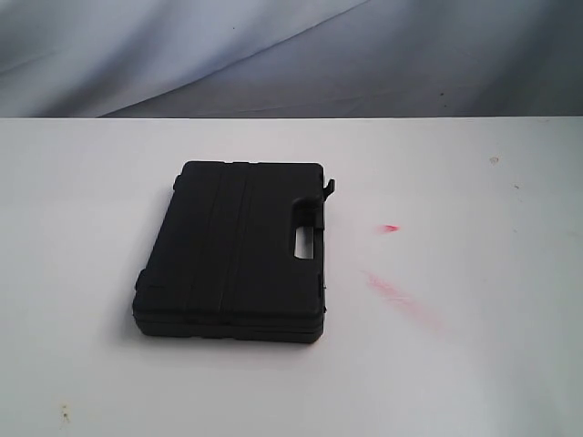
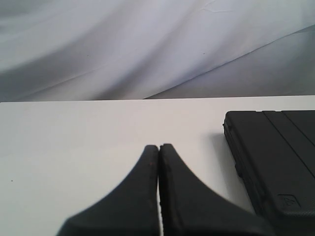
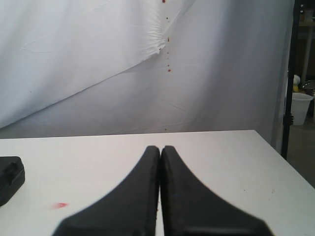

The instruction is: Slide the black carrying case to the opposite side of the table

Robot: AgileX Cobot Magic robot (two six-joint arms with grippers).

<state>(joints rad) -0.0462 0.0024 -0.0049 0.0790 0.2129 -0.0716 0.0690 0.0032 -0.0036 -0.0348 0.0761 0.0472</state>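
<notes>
The black case (image 1: 232, 250) lies flat on the white table (image 1: 474, 364), slightly left of the middle in the exterior view, its handle slot and latch on its right side. Neither arm shows in that view. In the left wrist view my left gripper (image 2: 159, 146) is shut with nothing in it, well above the table, and the case (image 2: 275, 162) lies apart from it to one side. My right gripper (image 3: 160, 147) is also shut and empty; only a corner of the case (image 3: 10, 178) shows at the edge of the right wrist view.
Red smudges (image 1: 401, 296) mark the table to the right of the case. A grey-white cloth backdrop (image 1: 291, 55) hangs behind the far table edge. A dark stand (image 3: 288, 83) and a white bucket (image 3: 301, 108) are beyond the table's side edge.
</notes>
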